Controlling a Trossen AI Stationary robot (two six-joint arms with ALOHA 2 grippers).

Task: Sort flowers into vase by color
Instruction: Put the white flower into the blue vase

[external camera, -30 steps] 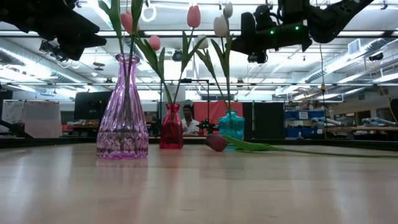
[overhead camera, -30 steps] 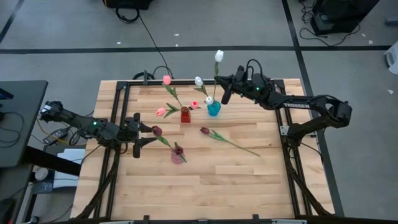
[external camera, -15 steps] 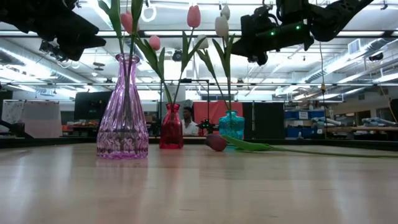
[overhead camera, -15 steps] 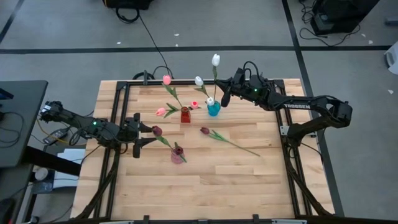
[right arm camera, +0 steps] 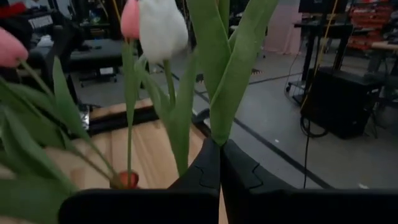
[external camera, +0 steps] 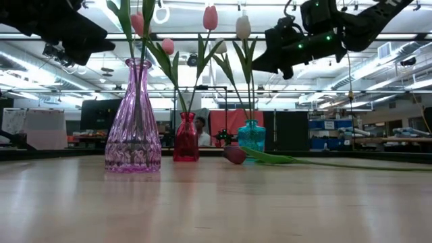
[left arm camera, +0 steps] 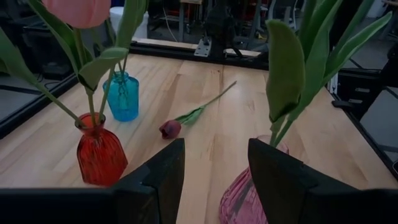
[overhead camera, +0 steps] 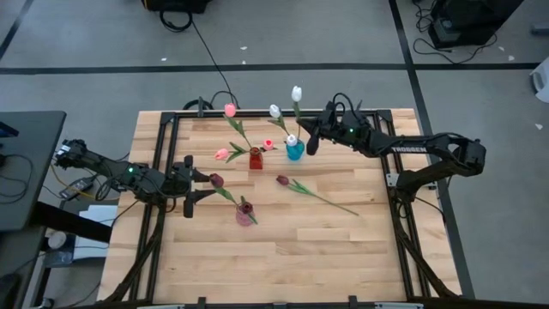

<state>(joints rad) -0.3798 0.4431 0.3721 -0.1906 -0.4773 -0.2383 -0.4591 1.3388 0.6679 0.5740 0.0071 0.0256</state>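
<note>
Blue vase (overhead camera: 294,150) at 12 o'clock holds white tulips (overhead camera: 274,112); right gripper (overhead camera: 310,137) pinches another white tulip (overhead camera: 296,93) above it. Left gripper (overhead camera: 190,184) at 9 o'clock gapes empty.

Your left wrist camera: vases and one loose tulip past parted fingers

You look past the left gripper (left arm camera: 214,177), its fingers (left arm camera: 158,177) apart and holding nothing. Close by sits the pink vase (left arm camera: 249,196) with green leaves rising from it; on the other side the red vase (left arm camera: 98,152) holds a pink tulip (left arm camera: 78,11). Behind that stands the blue vase (left arm camera: 122,94). A maroon tulip (left arm camera: 171,129) lies flat on the wooden table (left arm camera: 217,124) between them.
</note>
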